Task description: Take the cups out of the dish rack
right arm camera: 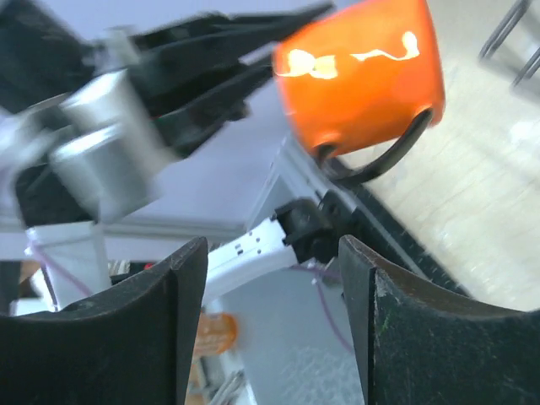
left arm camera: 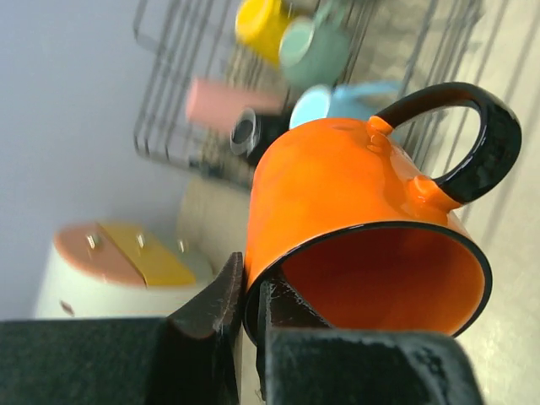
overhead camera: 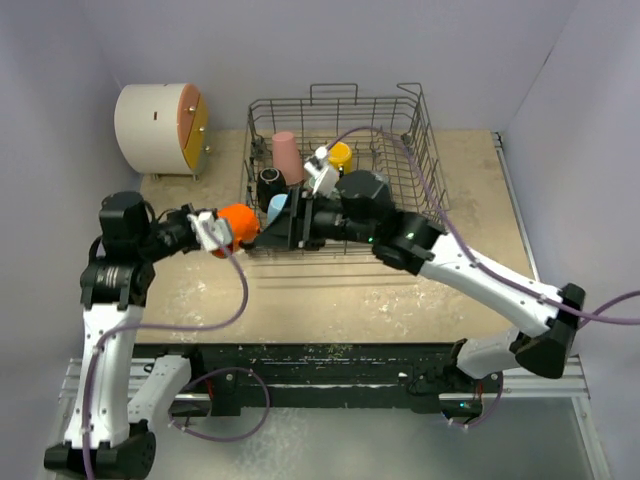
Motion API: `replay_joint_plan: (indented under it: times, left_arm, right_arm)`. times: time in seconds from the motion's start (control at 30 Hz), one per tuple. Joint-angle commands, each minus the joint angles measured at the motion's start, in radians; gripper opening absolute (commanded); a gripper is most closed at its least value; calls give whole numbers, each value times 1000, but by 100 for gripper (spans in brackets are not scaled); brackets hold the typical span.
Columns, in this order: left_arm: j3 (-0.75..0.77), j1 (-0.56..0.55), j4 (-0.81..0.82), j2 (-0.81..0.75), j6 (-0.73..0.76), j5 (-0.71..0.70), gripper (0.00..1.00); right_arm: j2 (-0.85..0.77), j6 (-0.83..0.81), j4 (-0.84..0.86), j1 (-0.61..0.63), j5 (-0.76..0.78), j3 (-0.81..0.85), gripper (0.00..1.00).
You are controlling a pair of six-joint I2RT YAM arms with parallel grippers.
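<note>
Left gripper (left arm camera: 251,297) is pinched tight on the rim of the orange mug (left arm camera: 337,194), which is glossy, with a black handle and a black lip edge. It is tipped on its side just outside the near left corner of the dish rack (overhead camera: 420,135). Right gripper (right arm camera: 272,253) gapes wide beside it, holding nothing. Farther back, the pink tumbler (overhead camera: 288,155), yellow mug (overhead camera: 340,155) and black mug (overhead camera: 270,182) sit in the rack.

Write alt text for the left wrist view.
An orange mug with a black handle, pinched at its rim by the left fingers, fills the frame. Behind it, the dish rack holds a pink tumbler and other cups; a white cabinet sits lower left.
</note>
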Motion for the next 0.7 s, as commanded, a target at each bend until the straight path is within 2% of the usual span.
replay_joint_plan:
  times: [0.0,0.17,0.2,0.3,0.5,0.67]
  left_arm:
    - [69,8,76,134,-114,-362,0]
    - [216,9,-12,290,-227,-515,0]
    - [229,9,-20,312,-233,-532,0]
    - [268,9,-38,402,-264,-609,0]
    - [317,25,-47,558,-273,-669,0]
    - [377,56,-49,755,-299,-663,0]
  right_arm:
    - [-118,-220,-268,-59,207,213,68]
    - [-134,-336,-521,-124,385,345,71]
    - [-136,-355,-559,-132,419,366,77]
    - [-132,-410,-641,-165,481,412,79]
    - [-118,-465,-689,-211,529,412,80]
    - [-80,-499,-693,-235,542,405,81]
